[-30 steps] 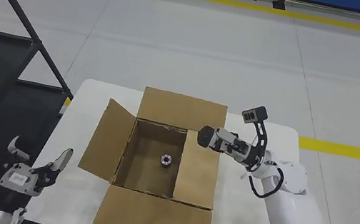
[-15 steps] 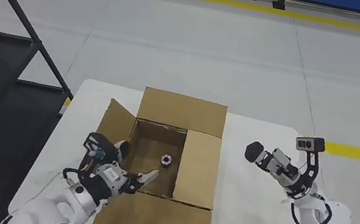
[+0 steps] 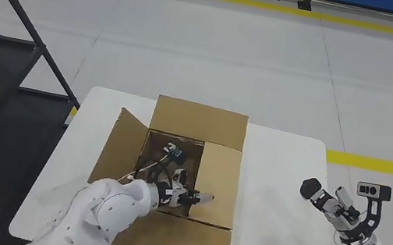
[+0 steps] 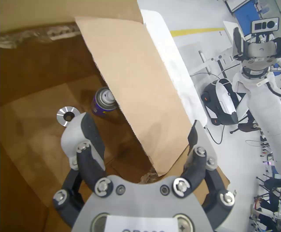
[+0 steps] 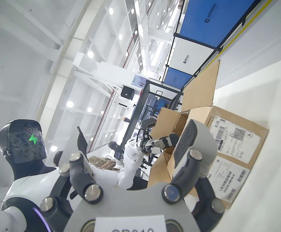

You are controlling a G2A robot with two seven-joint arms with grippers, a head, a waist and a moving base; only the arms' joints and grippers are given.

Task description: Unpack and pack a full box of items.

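In the top view, the brown cardboard box (image 3: 201, 121) stands open on the white table (image 3: 274, 223). The four flaps are spread, and one side flap (image 3: 218, 182) lies across part of the opening. The left gripper (image 3: 203, 197) is at the opening of the box, close to this flap. The right gripper (image 3: 311, 192) hangs well apart from the box, above the bare table on the box's labelled side, with free room around it.

In the left wrist view, the left gripper (image 4: 140, 129) has its fingers spread wide and grips nothing. The torn edge of the side flap (image 4: 140, 87) comes down between the two fingers. A purple spray can with a silver top (image 4: 102, 105) stands upright on the box floor, just beside the flap edge and partly hidden under it. A flat silver metal disc with a hole (image 4: 67, 114) lies just beside the can.

In the right wrist view, the right gripper (image 5: 136, 136) is also wide open and empty. The box (image 5: 232, 140) is beyond it, its labelled wall facing this gripper.
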